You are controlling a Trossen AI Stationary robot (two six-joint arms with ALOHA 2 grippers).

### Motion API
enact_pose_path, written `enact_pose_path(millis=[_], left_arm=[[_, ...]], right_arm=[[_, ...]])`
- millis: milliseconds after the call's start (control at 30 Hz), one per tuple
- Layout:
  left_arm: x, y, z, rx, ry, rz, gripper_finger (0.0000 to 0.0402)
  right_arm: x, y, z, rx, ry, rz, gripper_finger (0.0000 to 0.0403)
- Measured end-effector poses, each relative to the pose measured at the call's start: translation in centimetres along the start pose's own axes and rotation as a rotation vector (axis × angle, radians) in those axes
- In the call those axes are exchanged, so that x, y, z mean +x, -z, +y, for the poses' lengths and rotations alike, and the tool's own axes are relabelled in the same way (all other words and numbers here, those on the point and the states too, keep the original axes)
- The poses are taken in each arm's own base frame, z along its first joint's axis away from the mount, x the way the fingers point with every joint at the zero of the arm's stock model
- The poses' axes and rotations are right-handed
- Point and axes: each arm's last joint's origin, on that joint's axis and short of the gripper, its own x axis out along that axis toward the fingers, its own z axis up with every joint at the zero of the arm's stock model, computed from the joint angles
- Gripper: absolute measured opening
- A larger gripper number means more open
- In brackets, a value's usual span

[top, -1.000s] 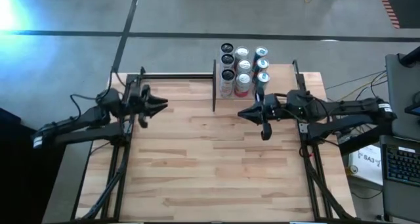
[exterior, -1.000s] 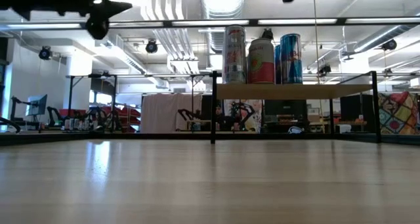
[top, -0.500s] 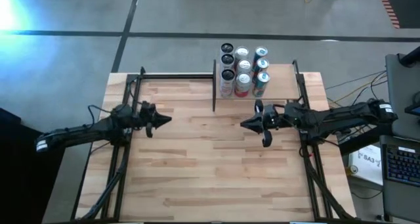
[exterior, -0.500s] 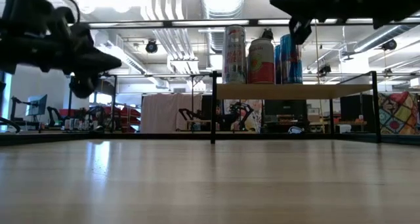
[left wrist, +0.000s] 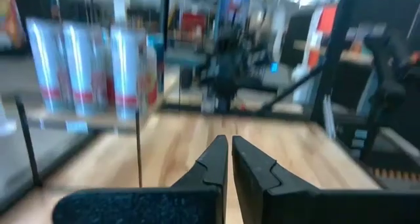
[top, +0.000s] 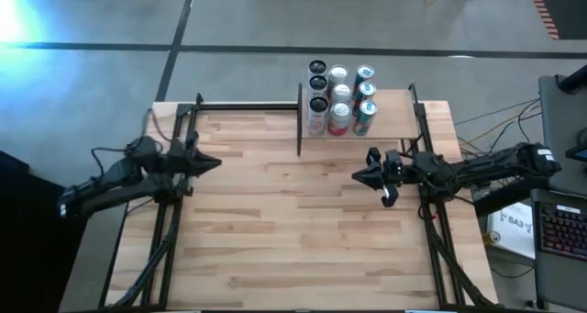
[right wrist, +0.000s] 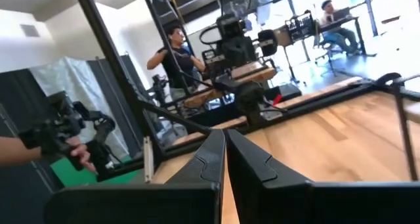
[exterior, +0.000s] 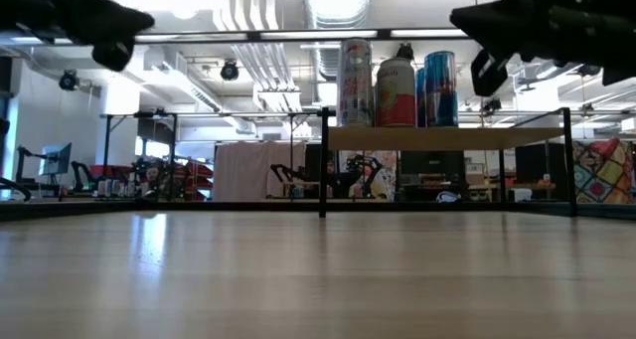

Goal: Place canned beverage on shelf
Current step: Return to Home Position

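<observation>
Soda cans (top: 339, 100) stand on the shelf (top: 393, 117) at upper centre, so we judge homing is in hand; left gripper (top: 214, 162) and right gripper (top: 359, 175), both closed and empty, need only retract.

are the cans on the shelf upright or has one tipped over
Upright. In the low view the cans stand straight on the shelf; the high view shows only round tops, none on its side.

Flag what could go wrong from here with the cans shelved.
The cans stand packed in tight rows at one end of the shelf; a knock to its frame could topple several. The right gripper, shut and empty, sits near the shelf's front, so a swing toward it risks that. The left gripper is well clear.
</observation>
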Motion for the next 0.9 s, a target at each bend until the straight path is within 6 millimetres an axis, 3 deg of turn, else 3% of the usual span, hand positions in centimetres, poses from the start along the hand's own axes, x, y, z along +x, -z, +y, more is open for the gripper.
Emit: enact_pose_path(millis=[133, 300, 467, 900], left_arm=[[-0.6, 1.8, 0.0, -0.031, -0.012, -0.066, 0.0], [0.8, 3.2, 0.6, -0.059, -0.02, -0.175, 0.0], [1.5, 4.4, 0.8, -0.102, 0.02, -0.335, 0.0], [1.5, 4.8, 0.4, -0.099, 0.088, -0.29, 0.0]], right_arm=[[-0.9, 0.4, 0.0, -0.052, -0.004, -0.012, 0.0009], [-2.8, 1.3, -0.1, -0.059, -0.047, -0.023, 0.0009], [-3.5, 2.0, -0.2, 0.017, -0.114, 0.089, 0.0009], [-3.5, 2.1, -0.3, -0.104, -0.112, 0.093, 0.0009]])
